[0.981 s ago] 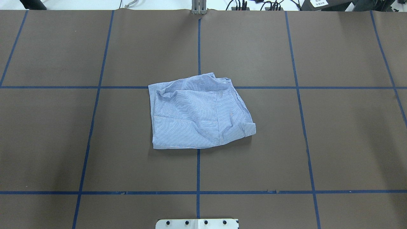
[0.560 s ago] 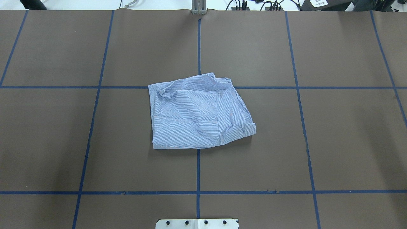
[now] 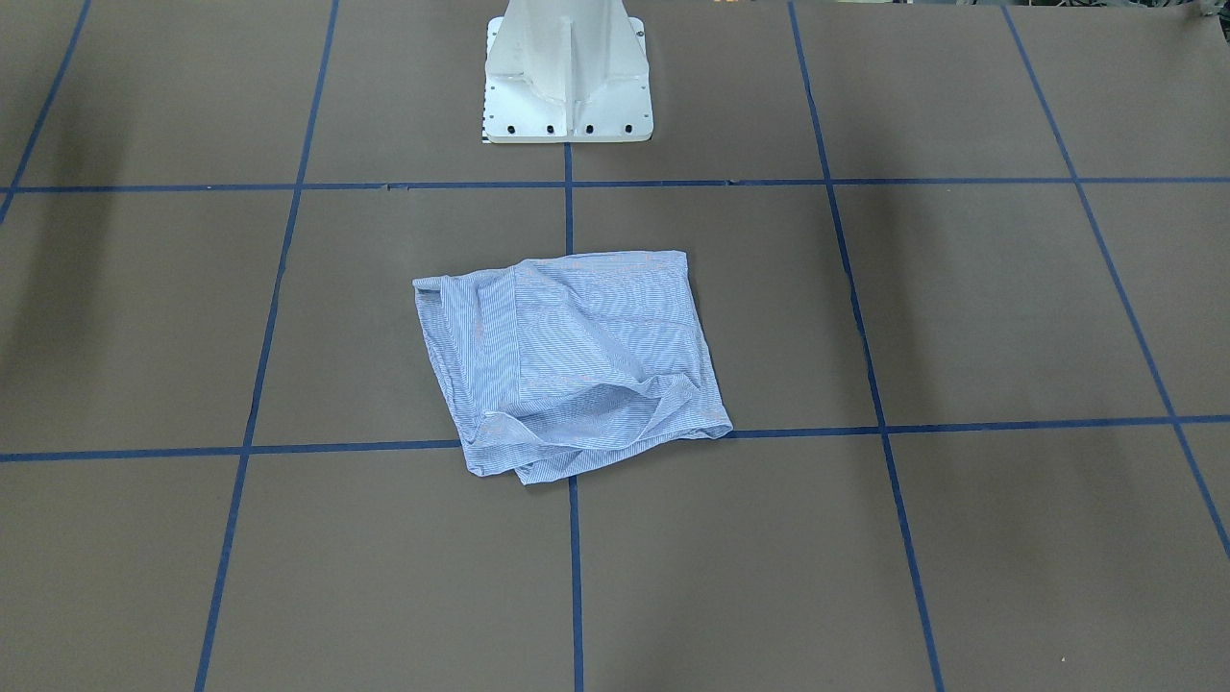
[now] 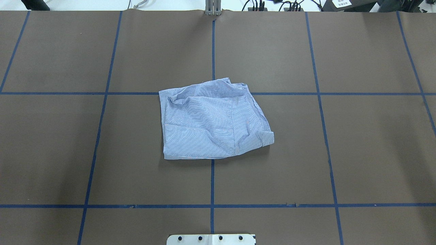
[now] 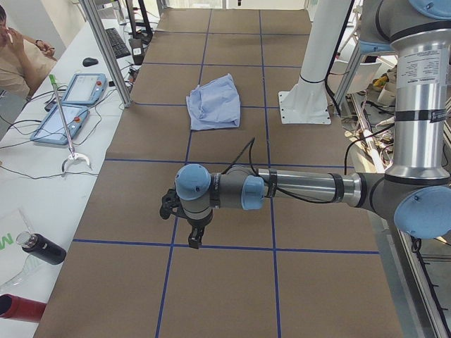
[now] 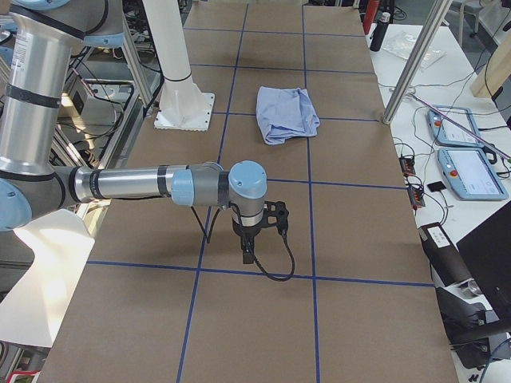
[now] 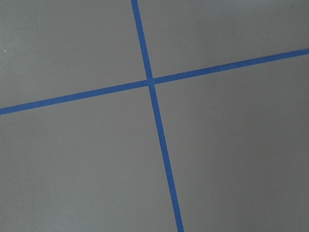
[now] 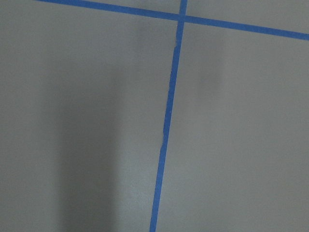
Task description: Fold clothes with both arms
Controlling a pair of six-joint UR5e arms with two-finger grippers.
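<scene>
The clothes are one light blue-and-white striped shirt, lying in a rough, wrinkled square at the table's middle. Nothing touches it. Both arms are held far off at the table's ends. My left gripper points down over the brown mat in the exterior left view, well short of the shirt. My right gripper hangs likewise in the exterior right view, away from the shirt. I cannot tell whether either is open or shut. Both wrist views hold only brown mat and blue tape.
The white pedestal base stands at the robot's side of the table. Blue tape lines grid the brown mat. On a side bench lie tablets, a bottle and a seated person's arm.
</scene>
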